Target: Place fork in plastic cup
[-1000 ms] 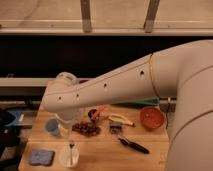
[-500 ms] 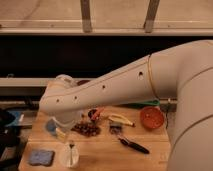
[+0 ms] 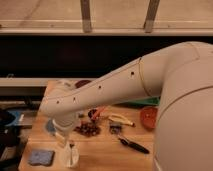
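Nearest, at the table's front edge, the white cup (image 3: 71, 159) has a thin dark sliver at its rim, probably the fork (image 3: 71, 146), though the view is too soft to be sure. Its long axis looks roughly upright. The gripper (image 3: 65, 141) hangs just above and slightly left of it, jaws wide with nothing between them. So the fork lies just below and to the right. Behind the wrist, half hidden, sits the plastic cup (image 3: 49, 127).

Arm (image 3: 125, 82) showing cream-white tubular shell; dark seam (image 3: 141, 75) ringing joint; small dark holes (image 3: 99, 87) dotting forearm; pale gripper (image 3: 64, 136) sitting at 7 o'clock.
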`<state>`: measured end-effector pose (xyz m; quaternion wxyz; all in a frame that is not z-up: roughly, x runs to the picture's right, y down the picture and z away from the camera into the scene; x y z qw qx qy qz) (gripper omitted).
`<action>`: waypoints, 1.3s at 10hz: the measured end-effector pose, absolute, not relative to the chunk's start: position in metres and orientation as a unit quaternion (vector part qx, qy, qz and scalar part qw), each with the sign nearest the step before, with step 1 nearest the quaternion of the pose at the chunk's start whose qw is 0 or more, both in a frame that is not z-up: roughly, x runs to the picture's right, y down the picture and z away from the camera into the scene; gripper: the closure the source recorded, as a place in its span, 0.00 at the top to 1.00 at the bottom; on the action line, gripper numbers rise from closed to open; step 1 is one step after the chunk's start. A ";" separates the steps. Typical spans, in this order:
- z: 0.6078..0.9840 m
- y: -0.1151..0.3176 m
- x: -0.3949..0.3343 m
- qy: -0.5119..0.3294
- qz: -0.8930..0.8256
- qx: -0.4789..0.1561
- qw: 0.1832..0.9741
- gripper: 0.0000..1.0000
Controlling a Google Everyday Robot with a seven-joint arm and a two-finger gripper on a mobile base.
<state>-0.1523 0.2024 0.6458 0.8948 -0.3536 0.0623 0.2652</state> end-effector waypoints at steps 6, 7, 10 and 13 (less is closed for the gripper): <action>0.660 0.234 -0.151 0.076 0.269 -0.392 0.876 0.71; 0.663 0.239 -0.151 0.078 0.269 -0.398 0.873 0.71; 0.668 0.246 -0.150 0.083 0.271 -0.405 0.869 0.62; 0.667 0.247 -0.151 0.088 0.268 -0.403 0.871 0.32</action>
